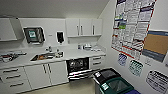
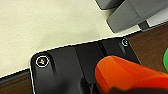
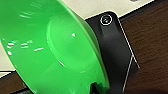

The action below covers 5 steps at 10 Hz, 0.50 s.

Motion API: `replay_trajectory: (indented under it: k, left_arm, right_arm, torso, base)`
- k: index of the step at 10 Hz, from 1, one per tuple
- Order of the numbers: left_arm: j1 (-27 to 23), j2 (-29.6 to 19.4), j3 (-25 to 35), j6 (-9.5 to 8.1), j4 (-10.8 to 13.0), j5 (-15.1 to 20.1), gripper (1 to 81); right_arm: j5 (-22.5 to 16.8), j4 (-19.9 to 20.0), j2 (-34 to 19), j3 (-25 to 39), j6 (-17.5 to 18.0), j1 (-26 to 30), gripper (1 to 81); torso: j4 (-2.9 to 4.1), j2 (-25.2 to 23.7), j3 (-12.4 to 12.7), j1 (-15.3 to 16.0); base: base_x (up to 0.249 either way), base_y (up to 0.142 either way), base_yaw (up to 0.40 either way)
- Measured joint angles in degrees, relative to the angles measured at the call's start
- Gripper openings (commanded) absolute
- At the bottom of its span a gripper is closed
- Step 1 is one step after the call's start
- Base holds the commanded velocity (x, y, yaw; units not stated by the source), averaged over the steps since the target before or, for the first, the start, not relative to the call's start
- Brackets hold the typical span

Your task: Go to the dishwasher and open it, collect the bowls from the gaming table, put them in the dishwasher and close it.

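The dishwasher (image 1: 78, 65) stands under the white counter with its door (image 1: 79, 74) folded down and its dark inside showing. In the right wrist view a bright green bowl (image 3: 57, 50) looms large and tilted, and my right gripper (image 3: 94, 88) is shut on its rim. An orange bowl (image 2: 125, 72) sits close in the left wrist view, held by my left gripper (image 2: 100, 88). A sliver of the green bowl (image 2: 166, 60) shows at that view's edge. Both bowls hang over pale floor and a brown surface. The gaming table is out of view.
A black-lidded bin (image 1: 106, 74) and a green bin (image 1: 117, 86) stand on the floor right of the dishwasher door. A sink (image 1: 43, 57) is set in the counter (image 1: 75, 53), with white cabinets (image 1: 47, 73) below. Posters (image 1: 132, 25) cover the right wall.
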Motion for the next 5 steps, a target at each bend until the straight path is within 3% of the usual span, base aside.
replay_trajectory:
  k: [5]
  left_arm:
    - [-0.2,-0.9,-0.4,-0.02,0.0,0.2,1.0]
  right_arm:
    - [0.4,0.0,0.5,0.0,-0.2,0.3,1.0]
  torso:
    - [0.0,0.0,0.0,0.0]
  base:
    - [0.115,0.071,0.0]
